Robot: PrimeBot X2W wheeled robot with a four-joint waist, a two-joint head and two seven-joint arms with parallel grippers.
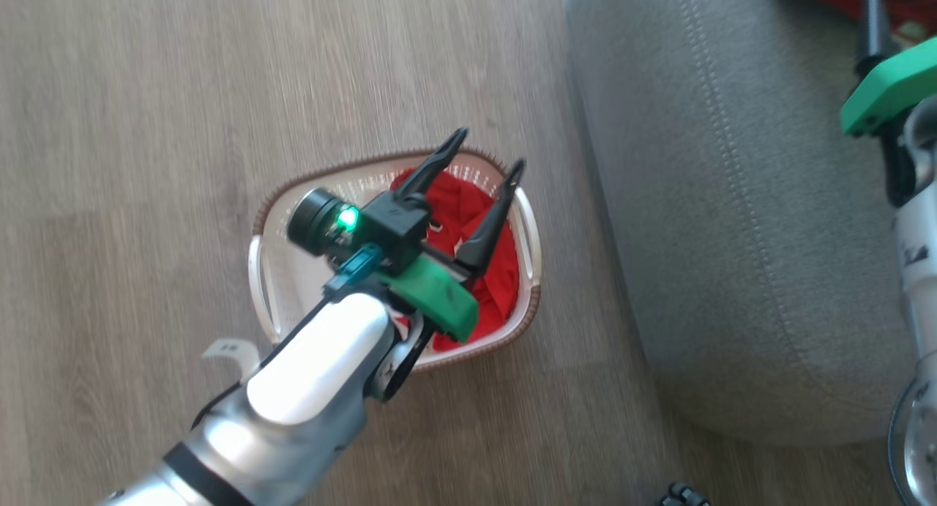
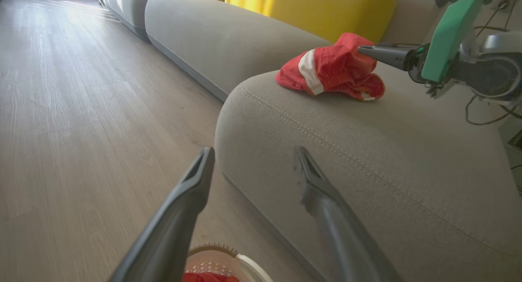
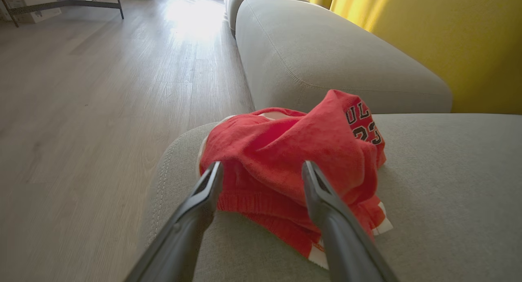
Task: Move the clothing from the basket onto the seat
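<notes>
Black two-fingered left gripper (image 1: pixel 488 151), jaws spread and holding nothing, hangs above the small cream perforated plastic basket (image 1: pixel 267 272) with a brown woven-look rim. The basket stands on the pale wood-plank floor (image 1: pixel 146 162), just beside the large grey fabric sofa (image 1: pixel 732 198). A crumpled red shiny garment (image 1: pixel 501 272) lies in the basket's sofa-side half. The right gripper (image 3: pixel 263 165), likewise spread, sits at a bunched red jersey with black numerals and white trim (image 3: pixel 285 147) lying on the sofa cushion. Whether its fingers touch the cloth cannot be told. Step in hand, as judged: picking up the jersey on the sofa. The next move calls for closing the right gripper on the jersey.
</notes>
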